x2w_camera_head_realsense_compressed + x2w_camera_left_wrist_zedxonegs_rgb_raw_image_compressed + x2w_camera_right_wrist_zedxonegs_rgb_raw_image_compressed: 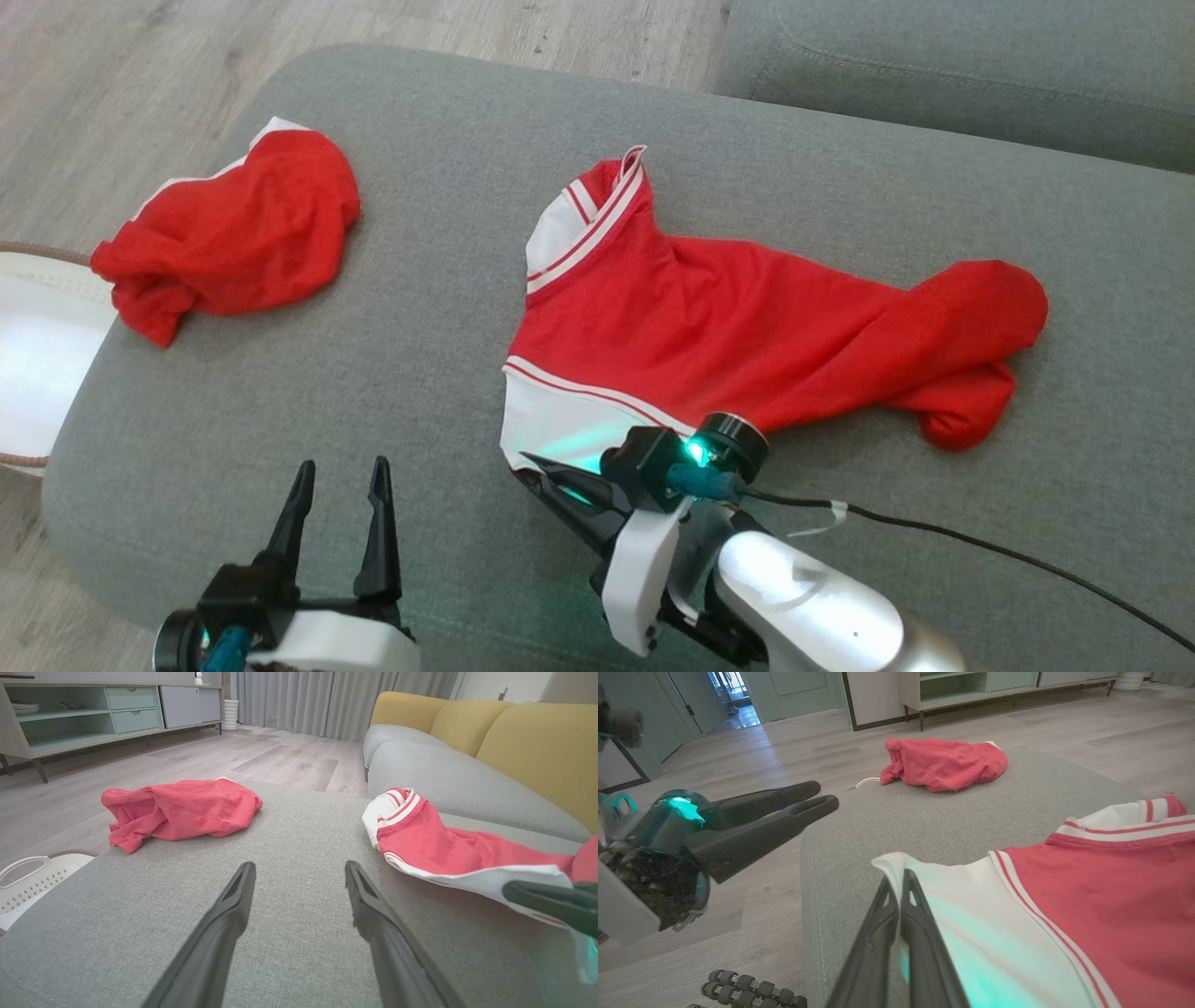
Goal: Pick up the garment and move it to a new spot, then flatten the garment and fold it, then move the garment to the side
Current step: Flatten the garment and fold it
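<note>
Two red pieces lie on the cushion: the garment centre-right, a spare top bunched far left. Right jaws look pinched shut on the garment's near white hem corner, so the right arm is nearer. Left jaws are wide and empty, just left of that hem. The garment's long axis runs left-right, hem toward the jaws, bunched end pointing right.

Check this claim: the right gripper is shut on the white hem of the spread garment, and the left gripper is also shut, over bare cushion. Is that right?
No. The left gripper is open, its fingers well apart over bare cushion, as the left wrist view shows. The rest holds: the right gripper is shut on the white hem of the spread garment.
</note>
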### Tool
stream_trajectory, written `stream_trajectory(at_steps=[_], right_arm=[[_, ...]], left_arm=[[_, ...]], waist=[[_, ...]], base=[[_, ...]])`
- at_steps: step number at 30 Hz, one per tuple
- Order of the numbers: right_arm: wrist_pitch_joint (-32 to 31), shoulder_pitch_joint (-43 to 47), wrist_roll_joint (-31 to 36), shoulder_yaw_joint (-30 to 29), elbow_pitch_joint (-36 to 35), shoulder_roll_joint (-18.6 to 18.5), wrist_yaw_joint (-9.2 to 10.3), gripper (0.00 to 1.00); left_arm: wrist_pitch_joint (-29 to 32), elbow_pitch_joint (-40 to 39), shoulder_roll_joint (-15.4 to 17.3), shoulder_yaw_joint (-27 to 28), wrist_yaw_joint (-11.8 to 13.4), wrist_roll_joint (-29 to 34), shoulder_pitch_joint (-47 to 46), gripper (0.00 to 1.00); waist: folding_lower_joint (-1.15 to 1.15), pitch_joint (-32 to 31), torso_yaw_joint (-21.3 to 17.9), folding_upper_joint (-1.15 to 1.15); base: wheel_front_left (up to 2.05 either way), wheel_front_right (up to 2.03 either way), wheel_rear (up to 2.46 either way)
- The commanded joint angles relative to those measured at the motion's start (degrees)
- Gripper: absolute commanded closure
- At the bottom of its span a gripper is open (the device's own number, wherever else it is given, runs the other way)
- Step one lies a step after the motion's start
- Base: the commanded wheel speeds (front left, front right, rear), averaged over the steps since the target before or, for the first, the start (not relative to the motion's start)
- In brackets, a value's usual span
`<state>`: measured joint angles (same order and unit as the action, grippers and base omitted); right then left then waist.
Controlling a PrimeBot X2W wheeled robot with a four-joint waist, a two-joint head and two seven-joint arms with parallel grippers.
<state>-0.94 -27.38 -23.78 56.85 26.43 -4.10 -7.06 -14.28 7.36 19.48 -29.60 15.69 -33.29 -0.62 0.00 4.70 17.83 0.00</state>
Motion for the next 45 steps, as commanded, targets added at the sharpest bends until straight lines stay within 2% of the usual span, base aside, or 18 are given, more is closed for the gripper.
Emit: stream_trajectory(at_steps=[1, 6, 10, 11, 14, 17, 20, 22, 23, 27, 28, 33, 41, 42, 43, 44, 45], right_arm=[[0.7, -0.4, -0.1, -0.1, -2.0, 1.2, -0.43, 0.0], [3.2, -0.4, -0.1, -2.3, -2.2, 1.2, -0.43, 0.0], [5.9, -0.2, -0.7, -7.9, -1.7, 1.2, -0.43, 0.0], [7.2, -0.2, -0.4, -12.9, -0.5, 1.2, -0.43, 0.0], [8.3, -0.3, 2.3, -22.5, 3.6, 1.2, -0.43, 0.0], [8.2, -0.8, 8.0, -33.8, 9.3, 1.1, -0.43, 0.0], [7.5, -1.3, 13.3, -43.7, 13.4, -0.9, -0.43, 0.0], [6.7, -1.9, 15.6, -49.1, 15.4, -2.0, -0.43, 0.0], [6.7, -1.9, 15.6, -49.1, 15.4, -2.0, -0.43, 0.0], [5.2, -4.1, 18.6, -57.6, 18.5, -3.4, -0.43, 0.0], [4.8, -5.4, 20.1, -61.1, 20.0, -3.9, -0.43, 0.0], [3.7, -8.4, 21.4, -66.3, 23.6, -3.6, -0.43, 0.0], [-0.2, -13.0, 20.3, -68.9, 30.9, -2.4, -0.43, 0.0], [-0.5, -13.4, 20.2, -68.7, 31.6, -2.3, -0.43, 0.1], [-0.9, -13.8, 20.0, -68.5, 32.3, -2.1, -0.43, 0.37], [-1.1, -14.1, 19.8, -68.3, 33.0, -1.9, -0.43, 0.57], [-1.2, -14.4, 19.8, -68.0, 33.5, -1.7, -0.43, 0.71]], left_arm=[[-0.6, -1.4, 0.7, 2.6, 0.3, 0.2, -1.6, 0.0], [-0.7, -1.4, 0.4, 2.6, -0.1, 0.4, -1.4, 0.0], [-0.7, -1.3, 0.1, 2.5, -0.2, 0.7, -1.4, 0.0], [-0.7, -1.4, 0.0, 2.3, -0.3, 0.8, -1.4, 0.0], [-0.7, -1.7, -0.2, 1.7, -0.5, 1.2, -1.5, 0.0], [-0.5, -2.2, -0.6, 0.9, -0.5, 1.6, -1.6, 0.0], [-0.5, -2.5, -0.8, 0.3, -0.6, 1.8, -2.0, 0.0], [-0.4, -2.5, -0.9, 0.1, -0.7, 2.0, -2.4, 0.0], [-0.4, -2.5, -0.9, 0.1, -0.7, 2.0, -2.4, 0.0], [-0.4, -2.4, -1.0, -0.1, -0.9, 2.2, -3.3, 0.0], [-0.4, -2.4, -1.1, -0.3, -1.0, 2.3, -3.8, 0.0], [-0.4, -2.0, -1.3, -0.6, -1.1, 2.6, -4.8, 0.0], [-0.5, -1.4, -1.5, -0.8, -1.5, 2.8, -5.8, 0.0], [-0.5, -1.3, -1.5, -0.9, -1.6, 2.8, -5.8, 0.0], [-0.5, -1.2, -1.6, -0.9, -1.6, 2.8, -5.9, 0.0], [-0.5, -1.1, -1.6, -0.9, -1.5, 2.8, -5.9, 0.0], [-0.5, -1.0, -1.6, -0.9, -1.5, 2.8, -5.9, 0.0]], waist=[[0.0, 0.0, -0.2, 0.0], [0.0, -0.3, -2.1, 0.0], [0.0, -1.2, -4.3, 0.0], [0.0, -1.5, -5.2, 0.0], [0.0, -1.3, -6.3, 0.0], [0.0, -0.3, -6.8, 0.0], [0.0, 1.1, -6.7, 0.0], [0.0, 2.1, -6.6, 0.0], [0.0, 2.1, -6.6, 0.0], [0.0, 3.9, -6.0, 0.0], [0.0, 4.8, -5.5, 0.0], [0.0, 6.6, -4.2, 0.0], [0.0, 8.3, -3.4, 0.0], [0.0, 8.4, -3.4, 0.0], [0.0, 8.4, -3.4, 0.0], [0.0, 8.3, -3.5, 0.0], [0.0, 8.2, -3.6, 0.0]], base=[[0.0, 0.0, 0.0], [0.0, 0.0, 0.0], [0.0, 0.0, 0.0], [0.0, 0.0, 0.0], [0.0, 0.0, 0.0], [0.0, 0.0, 0.0], [0.0, 0.0, 0.0], [0.0, 0.0, 0.0], [0.0, 0.0, 0.0], [0.0, 0.0, 0.0], [0.0, 0.0, 0.0], [0.0, 0.0, 0.0], [0.0, 0.0, 0.0], [0.0, 0.0, 0.0], [0.0, 0.0, 0.0], [0.0, 0.0, 0.0], [0.0, 0.0, 0.0]])
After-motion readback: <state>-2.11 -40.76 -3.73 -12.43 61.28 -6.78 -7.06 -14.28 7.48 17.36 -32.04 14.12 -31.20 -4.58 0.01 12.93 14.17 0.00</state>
